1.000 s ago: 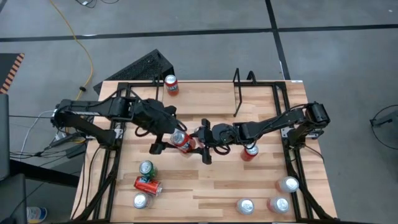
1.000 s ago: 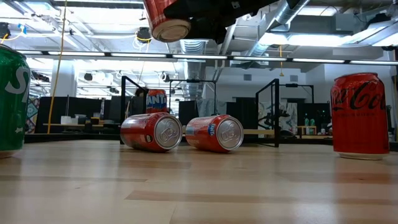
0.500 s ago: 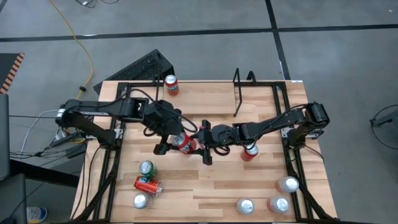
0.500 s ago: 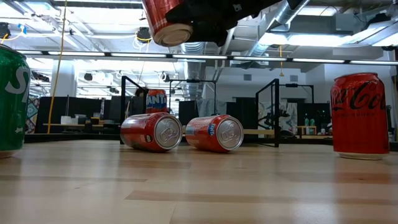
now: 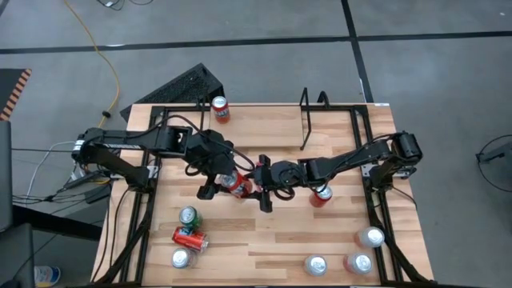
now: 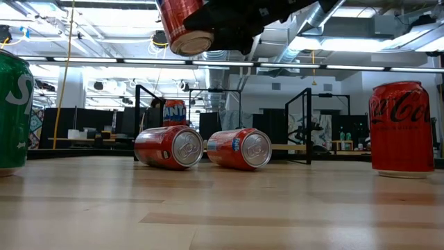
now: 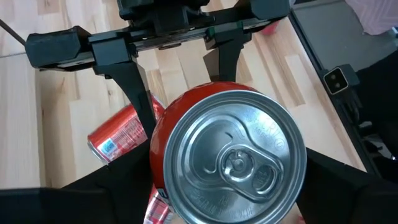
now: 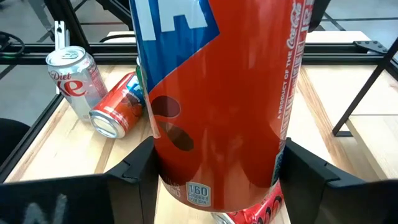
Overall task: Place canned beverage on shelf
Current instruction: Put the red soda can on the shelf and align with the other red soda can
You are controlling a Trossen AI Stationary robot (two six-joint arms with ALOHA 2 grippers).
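**Two grippers meeting at one red can above the table centre**

High view: the left gripper [image 5: 220, 180] and right gripper [image 5: 260, 182] converge from opposite sides on a red can [image 5: 237, 185] raised over the middle of the pale wooden table [image 5: 272, 240]. The shelf [image 5: 314, 118], a low rack of thin black rods with two upright end loops, stands at the far edge of the table, well apart from the can and holding an orange can at its left end.

Low view: only the can's concave, dull-metal base and glossy red wall [image 6: 182, 26] show, hanging clear of the planks beneath dark gripper parts. Two red cans [image 6: 168, 146] [image 6: 239, 148] lie on their sides, close together; a green can [image 6: 14, 114] and a cola can [image 6: 402, 128] stand upright.

Left wrist view: the brushed silver lid with its pull tab [image 7: 231, 163] fills the frame, the left fingers [image 7: 93, 186] spread on either side of it; whether they press the can cannot be told. The right gripper's fingers [image 7: 134, 78] clasp the wall beyond.

Right wrist view: the smooth printed wall [image 8: 217, 93] sits clamped between that arm's own fingers [image 8: 134, 168]; a silver diet can [image 8: 74, 84] stands beyond.
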